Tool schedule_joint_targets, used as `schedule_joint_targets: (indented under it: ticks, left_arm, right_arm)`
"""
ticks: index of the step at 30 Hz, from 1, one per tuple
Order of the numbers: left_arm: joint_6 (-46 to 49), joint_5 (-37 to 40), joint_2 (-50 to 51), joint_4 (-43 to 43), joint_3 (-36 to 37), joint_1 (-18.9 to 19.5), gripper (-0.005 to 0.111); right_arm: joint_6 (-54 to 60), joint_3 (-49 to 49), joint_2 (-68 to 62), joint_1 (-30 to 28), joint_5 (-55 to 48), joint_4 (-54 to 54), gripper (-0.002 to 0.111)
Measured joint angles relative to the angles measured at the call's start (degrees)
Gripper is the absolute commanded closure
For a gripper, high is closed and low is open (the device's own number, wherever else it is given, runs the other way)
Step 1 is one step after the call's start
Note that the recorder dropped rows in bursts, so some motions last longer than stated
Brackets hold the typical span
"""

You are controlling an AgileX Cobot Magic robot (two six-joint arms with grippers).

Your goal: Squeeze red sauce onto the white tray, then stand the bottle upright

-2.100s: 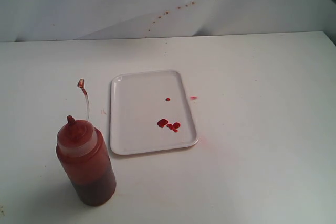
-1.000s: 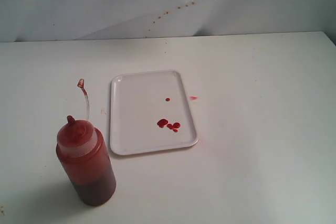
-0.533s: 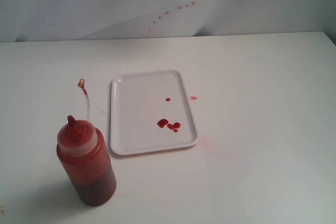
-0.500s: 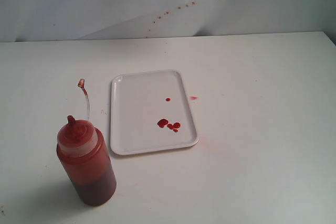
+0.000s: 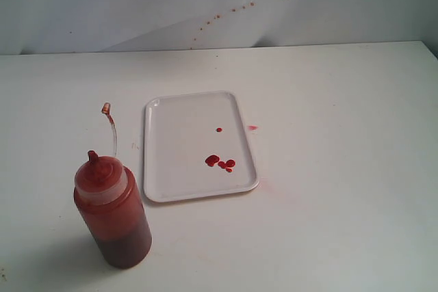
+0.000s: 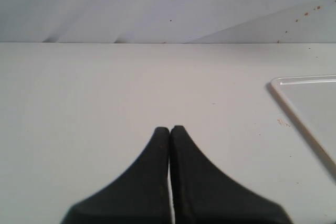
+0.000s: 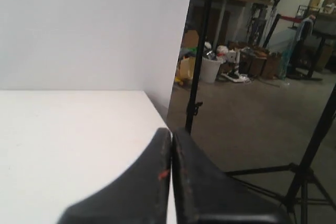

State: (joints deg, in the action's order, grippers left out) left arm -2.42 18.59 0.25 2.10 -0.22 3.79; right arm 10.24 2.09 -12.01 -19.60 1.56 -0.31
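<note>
A plain white surface (image 5: 342, 203) fills the frame. At centre lies the flat rectangular white plastic tray (image 5: 178, 128), its long axis running up and down the frame. At lower left, apart from the tray, the translucent cylindrical plastic squeeze bottle (image 5: 113, 220) stands upright, nozzle pointing up. The left end effector (image 6: 170, 129) and right end effector (image 7: 171, 132) are each pinched closed, empty. Small glossy red sauce blobs (image 5: 212, 160) sit in the tray's lower right.

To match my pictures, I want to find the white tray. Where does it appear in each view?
Exterior view: tray near the centre, beside the upright bottle.
Left wrist view: only one corner of it, cut by the frame edge.
Right wrist view: not in it.
Shared landmark: the white table.
</note>
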Motion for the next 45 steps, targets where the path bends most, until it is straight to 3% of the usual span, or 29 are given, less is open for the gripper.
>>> schedule_joint_targets:
  ticks: [13, 21, 34, 45]
  left_arm:
    - [0.0, 0.0, 0.0, 0.0, 0.0, 0.0, 0.107]
    - [0.0, 0.0, 0.0, 0.0, 0.0, 0.0, 0.107]
    - [0.0, 0.0, 0.0, 0.0, 0.0, 0.0, 0.107]
    - [0.0, 0.0, 0.0, 0.0, 0.0, 0.0, 0.107]
  right_arm:
    - [-1.5, -1.9, 5.7, 0.3, -9.2, 0.3, 0.107]
    - [-1.5, -1.9, 11.5, 10.6, -18.9, -0.6, 0.107]
    - [-5.3, -1.9, 11.7, 9.7, -20.5, -1.8, 0.107]
    - [-5.5, -1.9, 11.7, 19.1, -20.7, -2.8, 0.107]
